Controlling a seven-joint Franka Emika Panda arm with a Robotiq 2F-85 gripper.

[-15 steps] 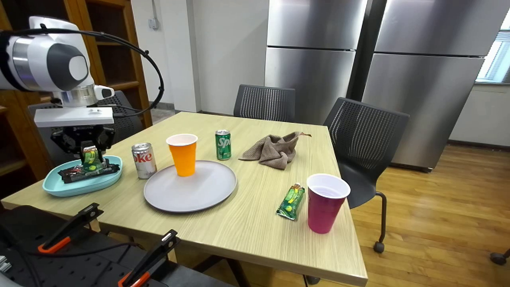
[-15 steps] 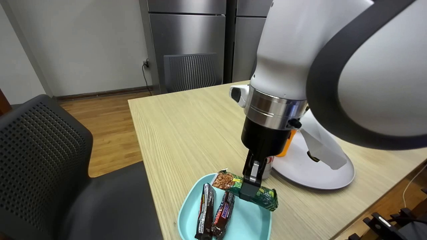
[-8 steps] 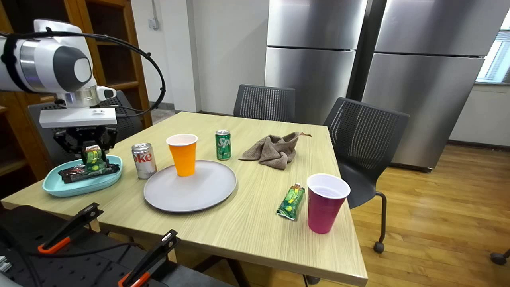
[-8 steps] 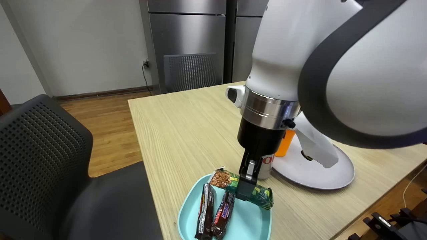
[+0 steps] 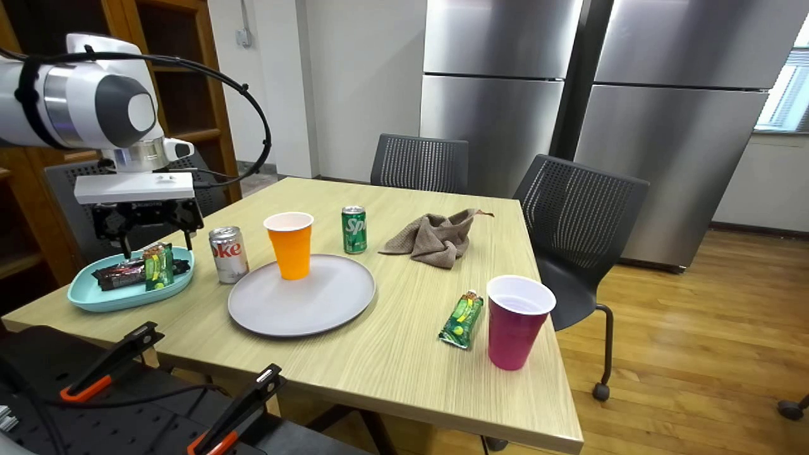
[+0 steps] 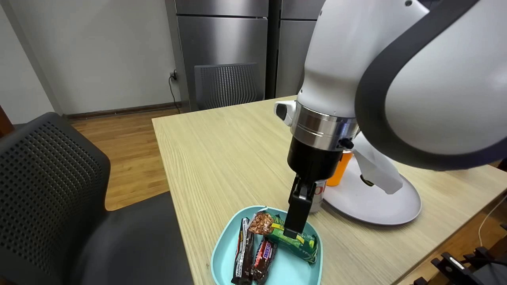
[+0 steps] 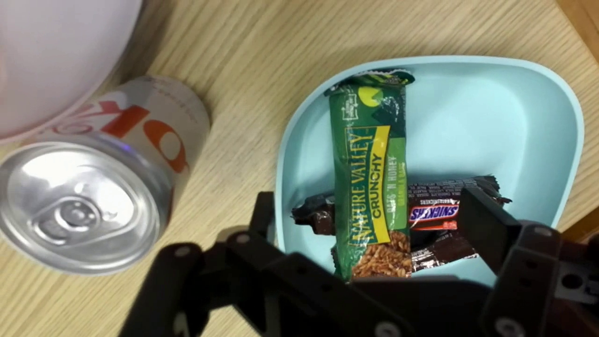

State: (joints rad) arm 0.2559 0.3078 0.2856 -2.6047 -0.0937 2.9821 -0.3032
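gripper [image 7: 376, 214]: jaws spread wide, one either side of the granola bar [image 7: 367, 164] in the wrist view, nothing gripped
granola bar: center of the wrist view, in the blue tray [image 7: 472, 117], lower end across two dark candy bars [image 7: 433, 210]
Coke can [image 7: 82, 201]: left edge of wrist view, on the table [image 7: 234, 117]

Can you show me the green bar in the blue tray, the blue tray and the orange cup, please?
Green bar [image 7: 369, 178]: wrist view, on the middle of its wrapper.
Blue tray [image 7: 468, 126]: wrist view, on a bare part inside it.
Orange cup [image 5: 291, 250]: an exterior view, on the middle of its side.
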